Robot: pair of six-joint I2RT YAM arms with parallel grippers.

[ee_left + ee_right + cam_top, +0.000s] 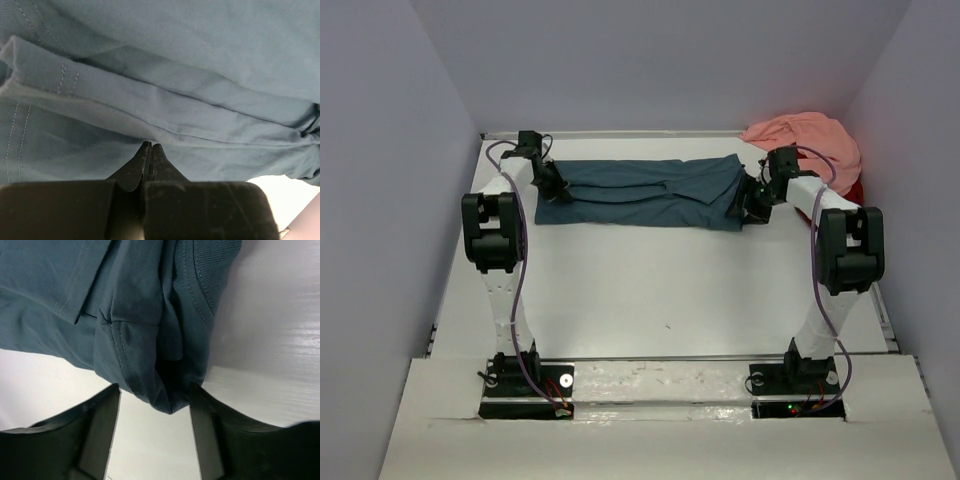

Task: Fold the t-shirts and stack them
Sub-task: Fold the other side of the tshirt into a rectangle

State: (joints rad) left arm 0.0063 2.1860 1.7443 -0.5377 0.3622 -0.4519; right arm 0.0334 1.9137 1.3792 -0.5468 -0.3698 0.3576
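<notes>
Your teal t-shirt [640,190] lies folded in 1 long strip across the far table [650,290] — bare surface along its near edge. Left gripper [151,146] pinched shut against its left end; right gripper [155,390] wide, straddling the right corner. Pink t-shirt [805,140] heaped far right.

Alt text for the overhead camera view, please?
A dark teal t-shirt, folded into a long strip, lies across a white table, the left gripper at one end, the right gripper at the other. A salmon pink shirt sits bunched in the far right corner.
</notes>
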